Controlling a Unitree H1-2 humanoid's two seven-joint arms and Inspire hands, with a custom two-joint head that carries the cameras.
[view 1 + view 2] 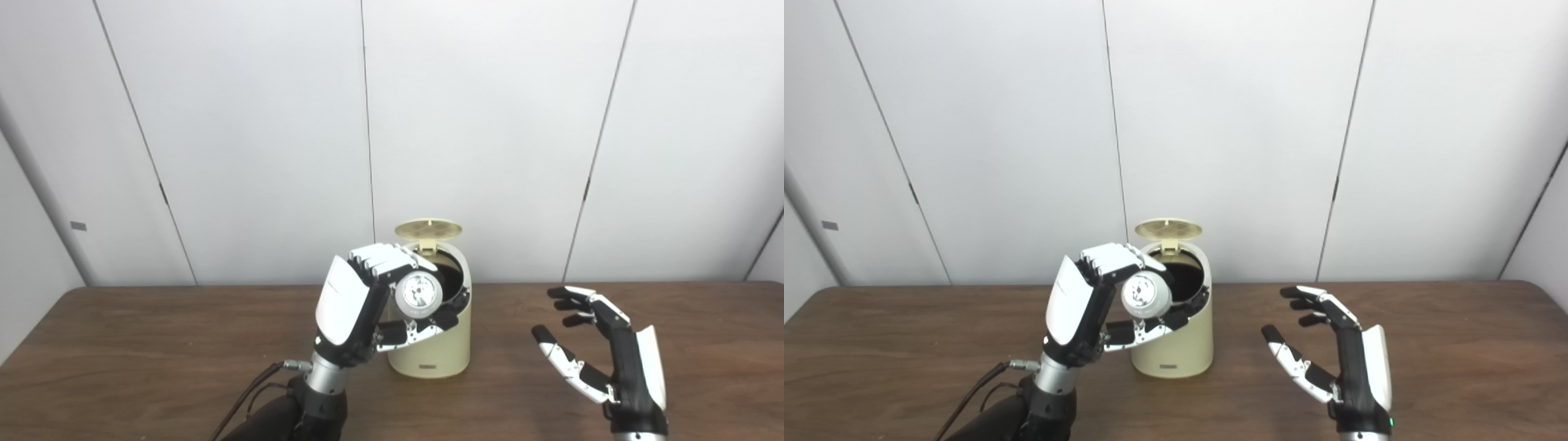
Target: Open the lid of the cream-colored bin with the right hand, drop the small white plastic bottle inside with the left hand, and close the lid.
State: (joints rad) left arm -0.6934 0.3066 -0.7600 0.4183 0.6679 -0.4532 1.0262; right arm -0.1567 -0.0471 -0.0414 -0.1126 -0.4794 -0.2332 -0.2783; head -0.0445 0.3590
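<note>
The small white bottle point(419, 293) sat gripped in your left robot hand point(367, 306), held up at the front-left rim of the cream-colored bin point(438, 343), its round end turned toward the cameras and its body lying roughly on its side. It looked to overlap the dark opening only partly; most of it hung at about 8 o'clock from the mouth's centre, over the rim rather than over the hole. That was your main risk: had the fingers let go there, the bottle could have struck the rim and bounced out onto the table point(153, 343), or lodged across the opening. The thumb and lower fingers were pressed close to the bin's front wall, so a push forward might also have shoved or tipped the light bin. The lid point(428, 229) stood raised at 12 o'clock behind the opening, and whether it would stay up unheld I could not tell; a jolt might have dropped it onto the bottle. Your right robot hand point(597, 343) hovered empty with fingers spread, well apart at 3 o'clock of the bin, too far off to steady anything.
</note>
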